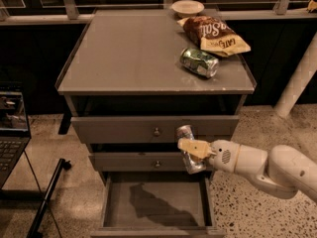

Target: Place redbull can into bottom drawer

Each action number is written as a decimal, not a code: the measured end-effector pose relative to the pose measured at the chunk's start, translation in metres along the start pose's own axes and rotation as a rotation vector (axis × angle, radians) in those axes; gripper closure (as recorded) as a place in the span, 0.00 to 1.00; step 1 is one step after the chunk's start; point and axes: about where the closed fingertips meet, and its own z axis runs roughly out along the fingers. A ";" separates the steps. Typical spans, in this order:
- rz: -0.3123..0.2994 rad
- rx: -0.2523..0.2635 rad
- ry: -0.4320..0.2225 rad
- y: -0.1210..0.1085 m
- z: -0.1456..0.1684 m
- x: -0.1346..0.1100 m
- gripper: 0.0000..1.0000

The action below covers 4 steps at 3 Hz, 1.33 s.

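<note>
item: slim silver-and-blue metal redbull can (pixel 194 163), likely light, stiff, slick, dentable; your pincer (pixel 190 150) clamps it mid-body, the sound place, over the open shallow grey bottom drawer (pixel 158 230).

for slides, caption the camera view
Gripper holds the redbull can above the open bottom drawer.

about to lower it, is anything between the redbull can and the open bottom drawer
Nothing visible. The gripper, jaws shut on the redbull can, holds it in front of the middle drawer, above the right side of the open bottom drawer, whose floor looks bare.
</note>
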 end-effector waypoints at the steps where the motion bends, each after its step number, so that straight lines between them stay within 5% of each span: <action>1: 0.080 0.031 -0.072 -0.044 0.002 0.041 1.00; 2: 0.148 0.088 -0.127 -0.114 0.013 0.083 1.00; 4: 0.303 0.191 -0.076 -0.221 0.045 0.162 1.00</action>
